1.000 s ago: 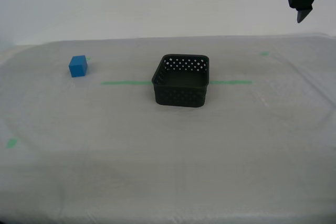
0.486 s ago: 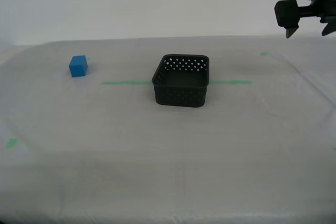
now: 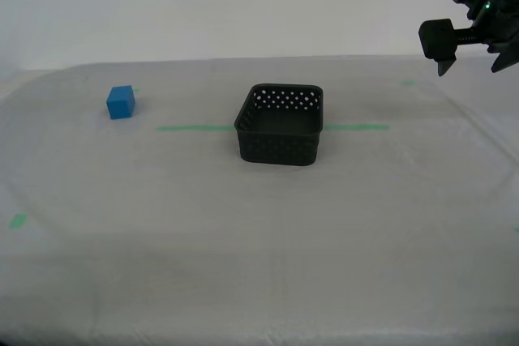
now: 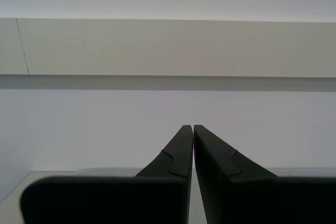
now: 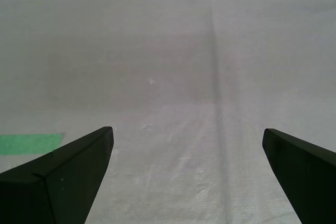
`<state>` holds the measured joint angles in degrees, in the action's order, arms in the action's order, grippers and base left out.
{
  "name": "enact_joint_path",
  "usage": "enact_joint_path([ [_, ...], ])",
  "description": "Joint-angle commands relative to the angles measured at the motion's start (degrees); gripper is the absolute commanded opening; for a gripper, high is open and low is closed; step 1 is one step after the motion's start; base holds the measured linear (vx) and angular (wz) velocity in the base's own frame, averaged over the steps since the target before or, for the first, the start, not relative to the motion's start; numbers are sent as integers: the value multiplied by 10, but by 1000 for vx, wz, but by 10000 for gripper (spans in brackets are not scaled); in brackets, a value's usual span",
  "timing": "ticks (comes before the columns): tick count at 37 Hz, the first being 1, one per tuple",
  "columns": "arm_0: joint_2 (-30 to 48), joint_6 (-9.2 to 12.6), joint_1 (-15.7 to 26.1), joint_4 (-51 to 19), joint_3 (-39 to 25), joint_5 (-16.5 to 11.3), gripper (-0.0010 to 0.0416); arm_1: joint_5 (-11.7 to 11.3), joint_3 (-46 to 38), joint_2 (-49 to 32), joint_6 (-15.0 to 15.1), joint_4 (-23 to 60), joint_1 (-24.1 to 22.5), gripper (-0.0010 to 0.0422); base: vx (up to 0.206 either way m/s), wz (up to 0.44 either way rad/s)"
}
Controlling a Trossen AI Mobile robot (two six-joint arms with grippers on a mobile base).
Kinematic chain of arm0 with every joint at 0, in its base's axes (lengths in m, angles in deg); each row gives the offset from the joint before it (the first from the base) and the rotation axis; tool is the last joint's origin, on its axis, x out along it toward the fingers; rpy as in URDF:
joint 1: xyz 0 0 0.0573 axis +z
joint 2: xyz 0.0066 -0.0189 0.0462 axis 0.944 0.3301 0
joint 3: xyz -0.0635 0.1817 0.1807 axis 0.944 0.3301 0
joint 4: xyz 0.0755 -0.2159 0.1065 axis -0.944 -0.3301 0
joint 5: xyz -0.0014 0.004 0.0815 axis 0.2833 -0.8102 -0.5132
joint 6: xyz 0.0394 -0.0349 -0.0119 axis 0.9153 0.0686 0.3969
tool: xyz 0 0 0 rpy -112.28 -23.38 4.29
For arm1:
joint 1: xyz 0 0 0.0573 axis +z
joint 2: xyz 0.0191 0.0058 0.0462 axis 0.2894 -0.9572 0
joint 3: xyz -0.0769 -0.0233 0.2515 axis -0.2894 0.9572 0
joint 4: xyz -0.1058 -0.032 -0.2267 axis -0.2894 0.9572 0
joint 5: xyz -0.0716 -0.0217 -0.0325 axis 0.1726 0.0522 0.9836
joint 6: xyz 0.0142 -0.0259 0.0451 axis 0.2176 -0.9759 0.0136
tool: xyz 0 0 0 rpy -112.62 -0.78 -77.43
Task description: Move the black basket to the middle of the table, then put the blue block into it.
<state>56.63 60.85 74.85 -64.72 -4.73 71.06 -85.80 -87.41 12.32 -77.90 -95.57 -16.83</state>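
My first gripper [image 5: 186, 174]: jaws spread wide, nothing between them. Dark fingers [image 5: 63, 174] in foreground, pointing at desk [image 5: 173, 66]. Whitish cloth fills view, faint crease running through it. Green tape bit [image 5: 29, 143] beside one finger.

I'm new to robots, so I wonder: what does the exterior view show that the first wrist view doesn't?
Only the exterior view shows the black basket, the blue block and an arm raised at that view's right. Only the first wrist view shows my first hand, open over bare cloth. Both show the table and green tape.
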Motion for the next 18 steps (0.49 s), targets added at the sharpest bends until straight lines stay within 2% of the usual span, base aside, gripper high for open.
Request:
enact_joint_path([
  [1,0,-1,0,1,0,-1,399,-1,-1,0,2,-3,0,0,0,0],
  [18,0,-1,0,1,0,-1,398,-1,-1,0,2,-3,0,0,0,0],
])
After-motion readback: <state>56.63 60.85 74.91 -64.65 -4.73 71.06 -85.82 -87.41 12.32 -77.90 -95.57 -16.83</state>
